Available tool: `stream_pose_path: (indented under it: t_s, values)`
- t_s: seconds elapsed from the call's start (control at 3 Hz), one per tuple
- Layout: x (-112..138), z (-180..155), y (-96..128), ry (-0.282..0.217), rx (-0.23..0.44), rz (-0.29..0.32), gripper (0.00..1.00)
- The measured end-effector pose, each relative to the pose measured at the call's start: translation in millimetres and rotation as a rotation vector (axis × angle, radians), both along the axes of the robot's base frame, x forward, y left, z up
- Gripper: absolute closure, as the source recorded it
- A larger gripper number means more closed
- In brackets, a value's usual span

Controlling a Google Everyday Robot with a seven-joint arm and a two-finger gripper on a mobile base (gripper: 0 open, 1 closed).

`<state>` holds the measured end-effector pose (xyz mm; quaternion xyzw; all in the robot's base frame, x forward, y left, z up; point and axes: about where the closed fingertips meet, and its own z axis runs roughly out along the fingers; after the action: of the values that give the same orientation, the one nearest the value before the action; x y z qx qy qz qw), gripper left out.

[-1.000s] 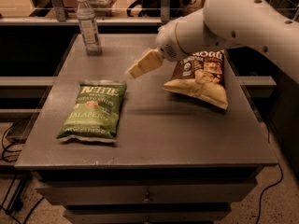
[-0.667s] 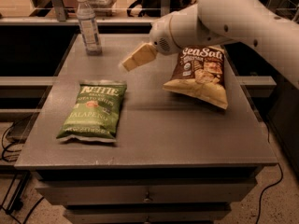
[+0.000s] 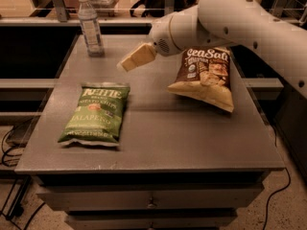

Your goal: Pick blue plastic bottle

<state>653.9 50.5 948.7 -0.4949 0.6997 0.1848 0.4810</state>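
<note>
The blue plastic bottle [image 3: 90, 26] stands upright at the far left corner of the grey table [image 3: 158, 123]. It is slim and clear, with a white cap and a pale label. My gripper [image 3: 125, 64] hangs over the middle of the table on a white arm [image 3: 230, 18] that comes in from the right. Its cream fingers point left and slightly down toward the bottle. It is to the right of the bottle, a little nearer to me, and apart from it. Nothing shows in the gripper.
A green Kettle jalapeño chip bag [image 3: 96, 114] lies flat at the left front. A brown Sea Salt chip bag [image 3: 206, 75] lies at the right, partly under the arm. A rail and glass partition [image 3: 57, 4] run behind the table. Cables [image 3: 9, 143] lie on the floor at the left.
The gripper has moved left and toward the far side of the table, closer to the bottle. The bottle and both chip bags have not moved.
</note>
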Motion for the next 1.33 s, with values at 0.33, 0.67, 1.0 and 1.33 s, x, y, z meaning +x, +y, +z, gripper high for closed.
stream_pose_path:
  t_s: [0.33,0.67,1.0,1.33]
  values:
    - [15.7,-4.2,27.7,0.016,0.087,-0.01,0.0]
    - [36.4,-5.8,58.2,0.03,0.182,-0.021,0.0]
    - [59.4,-4.3,86.1,0.035,0.254,-0.027,0.0]
    - [81.2,-3.7,114.3,0.039,0.299,-0.018,0.0]
